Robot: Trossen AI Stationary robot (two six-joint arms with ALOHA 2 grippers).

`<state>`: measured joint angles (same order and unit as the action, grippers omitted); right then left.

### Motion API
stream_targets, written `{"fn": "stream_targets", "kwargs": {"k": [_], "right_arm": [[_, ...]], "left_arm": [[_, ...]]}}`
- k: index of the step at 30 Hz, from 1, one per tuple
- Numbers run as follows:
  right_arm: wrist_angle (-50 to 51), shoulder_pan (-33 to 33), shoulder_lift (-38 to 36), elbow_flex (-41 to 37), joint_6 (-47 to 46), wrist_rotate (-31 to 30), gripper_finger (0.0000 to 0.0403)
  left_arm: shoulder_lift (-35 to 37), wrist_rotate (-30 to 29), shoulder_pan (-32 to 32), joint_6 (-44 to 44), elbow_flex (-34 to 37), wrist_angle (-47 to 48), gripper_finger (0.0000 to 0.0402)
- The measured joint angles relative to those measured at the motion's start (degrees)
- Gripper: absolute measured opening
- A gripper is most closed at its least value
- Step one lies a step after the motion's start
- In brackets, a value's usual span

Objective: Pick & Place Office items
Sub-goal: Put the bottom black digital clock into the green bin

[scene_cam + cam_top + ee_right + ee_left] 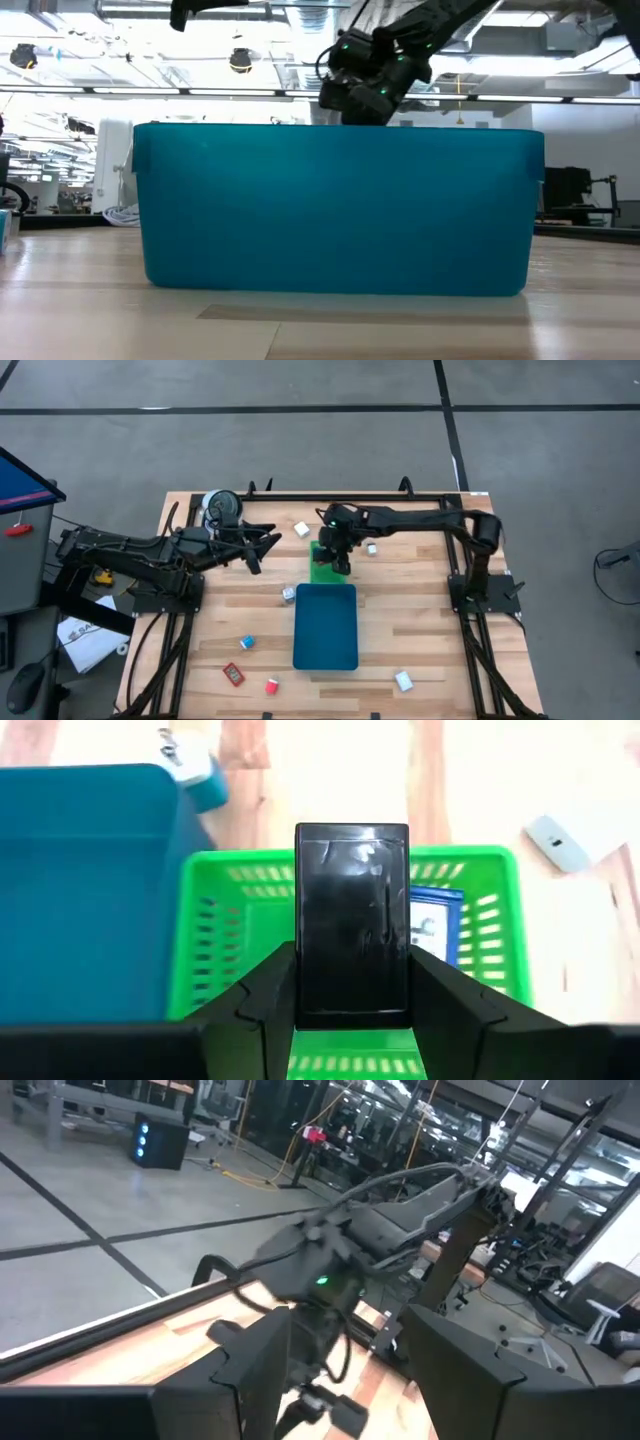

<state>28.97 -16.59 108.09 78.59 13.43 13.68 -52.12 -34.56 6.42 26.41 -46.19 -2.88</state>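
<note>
My right gripper (335,557) hangs over the small green tray (318,568) at the table's far middle, shut on a black rectangular block (352,910). A blue item (437,925) lies inside that tray. The large teal tray (325,626) stands just nearer. My left gripper (262,546) is held level above the table to the left, open with nothing between its fingers (250,1370). Small office items lie loose on the wood: white ones (301,530) (371,548) (288,594), a blue one (247,643) and red ones (233,674) (271,686). My right gripper pinches the black block between its two fingers, by the block's two long sides near its lower end (305,1000). The fingers slant downward and run along the block. The block sticks out beyond the fingertips, lifted clear above the green tray.
A tape roll (222,506) sits at the far left corner. Another white item (404,681) lies near the front right. In the low view the teal tray's wall (340,210) hides most of the table behind it. Bare wood lies right of the trays.
</note>
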Motion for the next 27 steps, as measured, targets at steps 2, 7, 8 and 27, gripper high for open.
{"fn": "stream_targets", "kwargs": {"k": [2, 7, 8, 27], "right_arm": [[0.55, -0.6, 1.73, 2.03, 0.52, -0.02, 0.0148], [3.72, -2.54, 3.83, 4.3, 0.72, -0.12, 0.0148], [4.34, -2.93, 3.83, 4.28, 0.72, -0.17, 0.0148], [6.13, -3.31, 3.81, 4.3, 1.96, -0.19, 0.0149]], "left_arm": [[-0.02, 0.01, 0.0, -0.04, 0.0, 0.1, 0.0195], [0.0, 0.0, 0.0, -0.18, 0.0, 0.31, 0.0195], [0.0, 0.02, 0.0, -0.22, 0.0, 0.26, 0.0195], [-0.02, 0.04, 0.0, -1.07, 0.0, 0.51, 0.0195]]}}
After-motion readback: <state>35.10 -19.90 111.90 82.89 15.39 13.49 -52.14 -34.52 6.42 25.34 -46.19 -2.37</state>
